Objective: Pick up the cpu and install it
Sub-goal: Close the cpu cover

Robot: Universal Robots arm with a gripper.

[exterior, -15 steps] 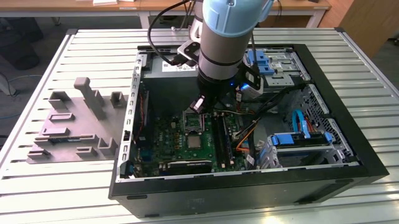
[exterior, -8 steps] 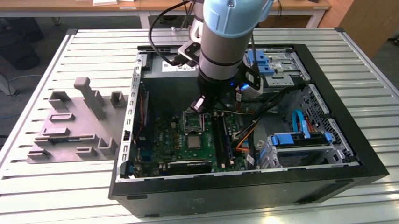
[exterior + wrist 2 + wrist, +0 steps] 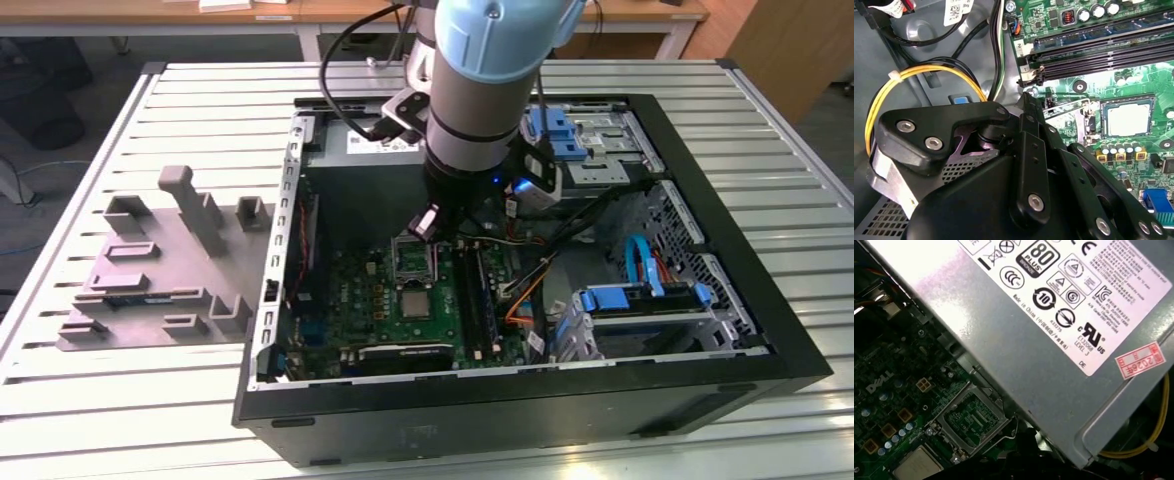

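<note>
Fingers: pressed shut; gripper [image 3: 430, 222] hangs inside the case [image 3: 747, 300], above the socket [image 3: 415, 259]
Cpu [image 3: 1126, 119]: flat in the socket, just beside its open frame, untouched
Room: PSU [image 3: 1044, 335] edge crowds the socket

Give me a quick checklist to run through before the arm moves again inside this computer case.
1. The cpu lies in its socket: ok.
2. The socket frame is shut over the cpu: not ok, it lies open beside it.
3. The gripper is clear of the cpu: ok, it is over the socket frame.
4. The yellow cable is clear of the cpu: ok.
5. The gripper is empty: ok.
</note>
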